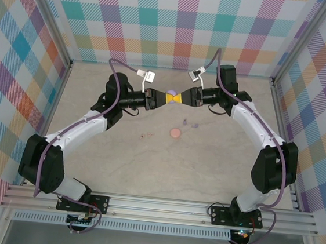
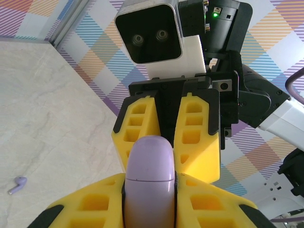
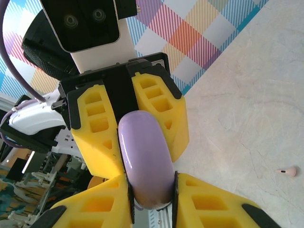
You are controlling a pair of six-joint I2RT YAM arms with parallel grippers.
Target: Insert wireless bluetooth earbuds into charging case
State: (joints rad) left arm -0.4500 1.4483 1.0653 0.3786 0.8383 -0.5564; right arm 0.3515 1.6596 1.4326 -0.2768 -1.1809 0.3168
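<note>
Left arm (image 1: 80, 129) and right arm (image 1: 261, 141) rise from the near rail and bend inward, meeting nose to nose at the purple case (image 1: 172, 93), which hangs above the pale table (image 1: 117, 169). The left claw (image 1: 169, 97) is clenched on one end of the case, its yellow fingers (image 2: 95, 209) pressed to both sides. The right claw (image 1: 178, 98) grasps the opposite end, its fingers (image 3: 209, 204) tight against the rounded shell. A thin seam runs across the case, seen from the left wrist. On the table, nearer the arm bases than the case, lies a pink disc (image 1: 175, 133). Between disc and case, slightly right, sit two purple earbuds (image 1: 195, 126). Two pink earbuds (image 1: 147, 135) lie left of the disc, well apart from the case.
</note>
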